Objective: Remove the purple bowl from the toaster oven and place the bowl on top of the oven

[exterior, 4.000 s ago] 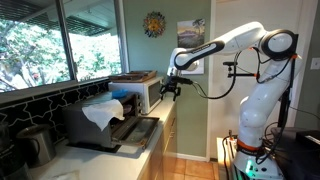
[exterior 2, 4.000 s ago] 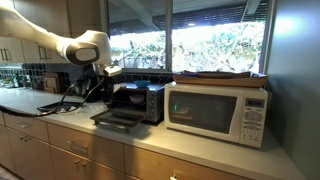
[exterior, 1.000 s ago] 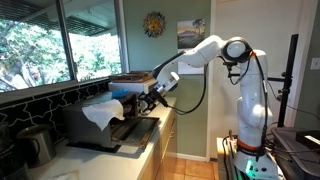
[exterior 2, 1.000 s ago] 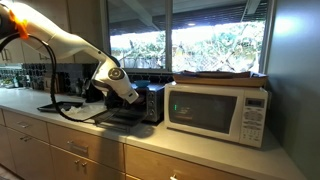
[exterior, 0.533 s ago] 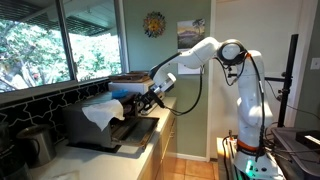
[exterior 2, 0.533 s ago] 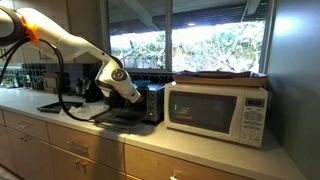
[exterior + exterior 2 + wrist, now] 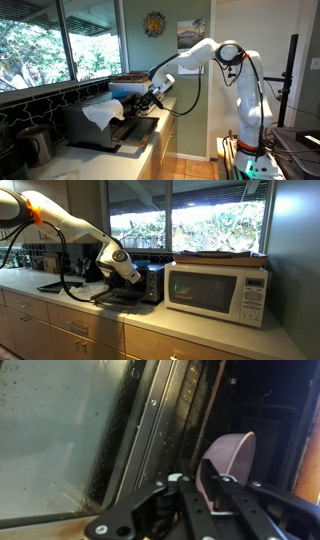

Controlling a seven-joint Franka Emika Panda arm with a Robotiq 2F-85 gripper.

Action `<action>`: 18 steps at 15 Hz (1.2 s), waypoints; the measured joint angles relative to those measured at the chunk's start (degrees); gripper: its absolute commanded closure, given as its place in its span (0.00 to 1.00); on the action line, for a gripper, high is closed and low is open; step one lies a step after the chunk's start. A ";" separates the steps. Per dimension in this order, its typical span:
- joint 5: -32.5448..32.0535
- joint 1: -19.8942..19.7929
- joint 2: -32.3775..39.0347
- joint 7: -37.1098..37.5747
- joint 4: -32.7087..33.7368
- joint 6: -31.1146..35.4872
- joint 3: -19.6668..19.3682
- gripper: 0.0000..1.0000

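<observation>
Well, gripper (image 7: pixel 205 482) nearly shut, fingers either side of purple bowl (image 7: pixel 232 455) rim, not squeezing yet. Bowl sits inside toaster oven (image 7: pixel 155 283), past dropped door (image 7: pixel 70 440). Bowl looks small, light, hard, maybe slippy. Best pinch rim, gently.

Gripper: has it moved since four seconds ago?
Yes. In an exterior view the gripper has come down and leftward, ending just above the toaster oven door, which stayed folded open.
</observation>
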 measured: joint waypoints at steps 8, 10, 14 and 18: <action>-8.81 -1.35 -6.76 5.63 -5.63 -1.33 1.59 1.00; -10.76 -1.76 -9.27 6.87 -7.37 -2.86 1.94 1.00; -12.12 -2.61 -13.11 7.77 -9.88 -4.56 2.24 0.72; -14.47 -3.70 -15.46 8.87 -12.24 -6.49 2.27 0.69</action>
